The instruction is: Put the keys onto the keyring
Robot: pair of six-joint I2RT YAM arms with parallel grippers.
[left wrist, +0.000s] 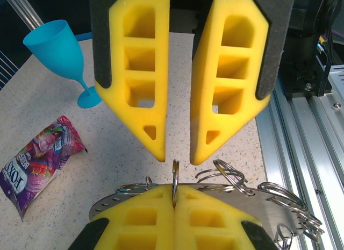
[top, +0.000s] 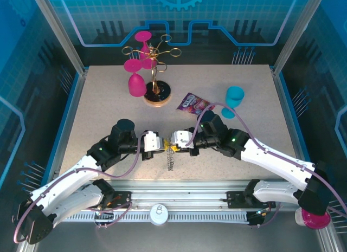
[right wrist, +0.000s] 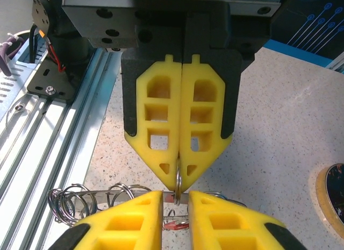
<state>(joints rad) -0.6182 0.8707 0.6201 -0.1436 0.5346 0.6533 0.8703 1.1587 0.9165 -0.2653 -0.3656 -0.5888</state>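
The keyring (left wrist: 271, 202) is a flat grey plate fringed with silver wire loops, held upright above the table between both grippers (top: 171, 157). My left gripper (left wrist: 174, 190) is shut on one upright wire loop (left wrist: 175, 172) at the plate's edge. The right gripper (right wrist: 176, 199) faces it with its jaws a little apart, one fingertip on each side of that same loop and a gap showing on both sides. A small red key (right wrist: 175, 225) hangs just under the plate (right wrist: 102, 197) between the right fingers. From above, the two grippers meet tip to tip, the left gripper (top: 158, 143) and the right gripper (top: 172, 139).
A blue goblet (top: 234, 100) and a purple snack packet (top: 192, 103) lie behind the right arm. A gold stand on a round base (top: 156, 93) carries pink goblets at the back centre. The aluminium rail (top: 179, 198) runs along the near edge.
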